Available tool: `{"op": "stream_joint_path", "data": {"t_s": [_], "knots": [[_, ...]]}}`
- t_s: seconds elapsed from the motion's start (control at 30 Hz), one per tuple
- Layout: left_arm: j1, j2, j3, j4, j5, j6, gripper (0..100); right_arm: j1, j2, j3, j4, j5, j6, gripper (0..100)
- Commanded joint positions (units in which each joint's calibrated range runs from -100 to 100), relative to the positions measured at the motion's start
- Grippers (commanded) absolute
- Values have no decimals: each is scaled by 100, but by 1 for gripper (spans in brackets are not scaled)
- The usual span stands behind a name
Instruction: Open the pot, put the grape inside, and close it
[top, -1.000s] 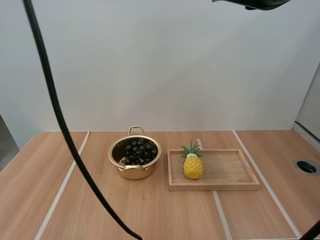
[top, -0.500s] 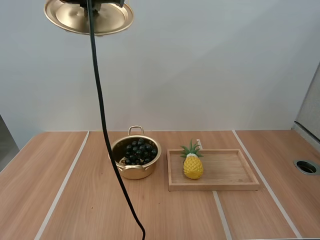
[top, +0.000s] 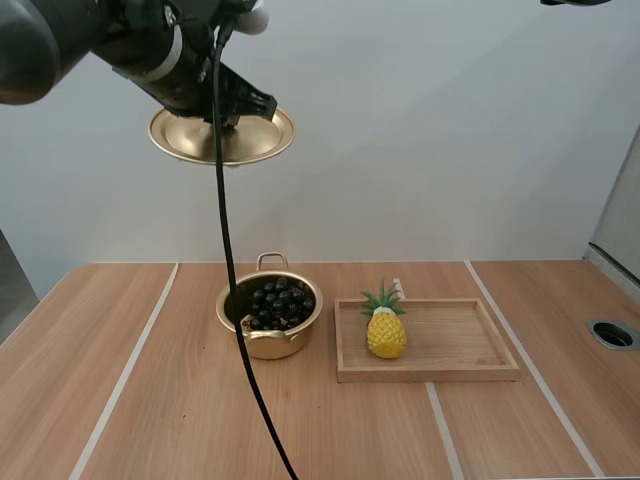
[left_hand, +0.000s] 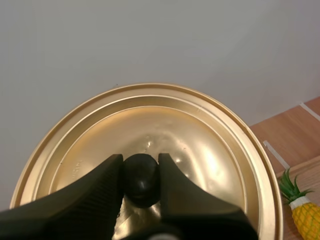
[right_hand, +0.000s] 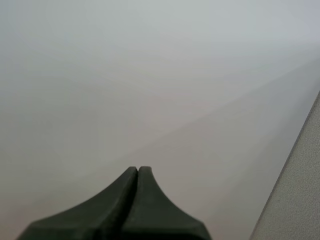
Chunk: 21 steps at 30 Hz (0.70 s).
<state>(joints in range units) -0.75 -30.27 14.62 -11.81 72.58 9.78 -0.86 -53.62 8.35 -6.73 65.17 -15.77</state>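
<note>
Wooden tabletop (top: 180, 400) holds the open pot (top: 268, 345) with the grapes (top: 278, 303) inside, and the left claw (left_hand: 141, 167), clamped on the knob (left_hand: 141, 180) of the lid (top: 255, 135), hangs it high above the pot, a little to its left, while the right claw (right_hand: 137, 172) is pressed together, empty.

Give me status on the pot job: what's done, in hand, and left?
Done: the pot is open and the grapes lie inside it. In hand: the left gripper pinches the lid by its knob, held high in the air. Left: set the lid on the pot. The right gripper is shut on nothing.
</note>
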Motion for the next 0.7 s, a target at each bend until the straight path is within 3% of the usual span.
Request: {"op": "stream_joint_path", "data": {"t_s": [0.0,0.2,0.43,0.67], "knots": [[2,-18,421,-318,-560,129,0,-20,-63,-28,-46,-1,15,0],[2,-18,1369,-948,-1074,557,0,-20,-63,-28,-46,17,6,0],[2,-18,2503,-1044,-2524,857,0,-20,-63,-28,-46,17,6,0],[2,88,3036,-1718,-2998,1458,0,-20,-63,-28,-46,17,6,0]]}}
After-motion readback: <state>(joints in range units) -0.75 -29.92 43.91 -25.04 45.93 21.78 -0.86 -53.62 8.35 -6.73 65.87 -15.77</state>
